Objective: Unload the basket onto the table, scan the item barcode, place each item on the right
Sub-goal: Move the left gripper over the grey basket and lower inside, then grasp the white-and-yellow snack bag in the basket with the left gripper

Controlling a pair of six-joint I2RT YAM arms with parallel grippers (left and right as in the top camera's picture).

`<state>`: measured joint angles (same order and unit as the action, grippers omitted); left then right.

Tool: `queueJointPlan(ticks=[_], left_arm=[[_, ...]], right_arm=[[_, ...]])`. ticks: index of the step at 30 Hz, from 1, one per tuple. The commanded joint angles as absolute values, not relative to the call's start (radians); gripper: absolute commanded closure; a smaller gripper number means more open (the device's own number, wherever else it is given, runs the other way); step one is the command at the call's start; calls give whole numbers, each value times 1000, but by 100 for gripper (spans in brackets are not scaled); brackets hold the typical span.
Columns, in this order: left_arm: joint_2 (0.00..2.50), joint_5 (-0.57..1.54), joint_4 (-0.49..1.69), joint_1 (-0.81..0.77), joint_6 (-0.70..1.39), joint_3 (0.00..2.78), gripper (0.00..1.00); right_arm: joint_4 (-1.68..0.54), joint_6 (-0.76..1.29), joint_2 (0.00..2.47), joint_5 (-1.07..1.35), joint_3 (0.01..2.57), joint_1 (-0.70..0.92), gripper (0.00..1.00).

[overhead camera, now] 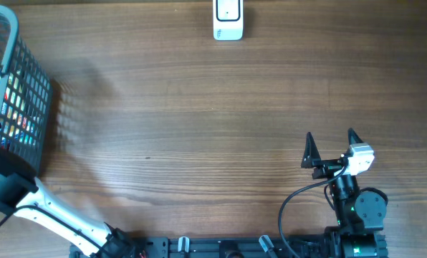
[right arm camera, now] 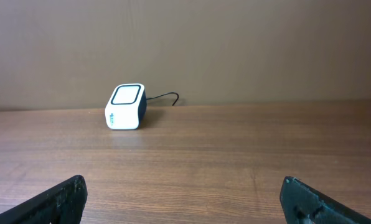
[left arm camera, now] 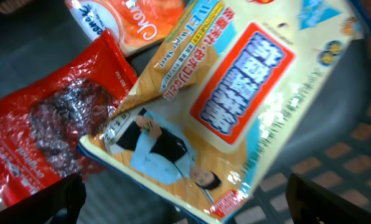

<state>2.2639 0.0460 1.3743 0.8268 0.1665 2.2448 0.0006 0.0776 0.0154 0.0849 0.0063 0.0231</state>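
Firstly, from above, a wire basket [overhead camera: 16, 86] stands at the left edge of the tabletop [overhead camera: 199, 122]. The left arm [overhead camera: 56, 215] reaches to the near side of the basket. The white scanner [overhead camera: 228, 20] stands well to the right of the basket, at the far edge. The right end effector [overhead camera: 331, 136] is much further right of the basket, near the front edge, with its fingers spread and nothing between them.

Next, the left wrist camera looks down into the basket. The left end effector [left arm camera: 185, 205] is released, its two fingers wide apart above a yellow packet [left arm camera: 235, 106]. A red packet [left arm camera: 48, 130] lies partly under that packet, and an orange packet [left arm camera: 142, 22] lies beyond both.

Lastly, the right wrist camera shows the scanner [right arm camera: 126, 107] on the tabletop with a thin cable [right arm camera: 164, 97] behind it.
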Motion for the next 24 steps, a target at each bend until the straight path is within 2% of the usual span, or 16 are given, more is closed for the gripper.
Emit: queueJointPlan(ticks=[1,6,20,21,23,24], left_arm=[[2312,4,1377,828,149,2242,0],[2350,-66,1378,828,149,2242,0],[2441,-9,1389,827,135,2242,0],[2441,-9,1388,827,135,2242,12],[2441,-9,1390,828,134,2242,51],[2441,-9,1393,828,135,2242,64]], right_arm=[[3,86,10,78,5,26,0],[3,86,10,78,5,26,0],[3,85,10,78,5,26,0],[3,85,10,78,5,26,0],[3,85,10,78,5,26,0],[3,85,10,78,5,26,0]])
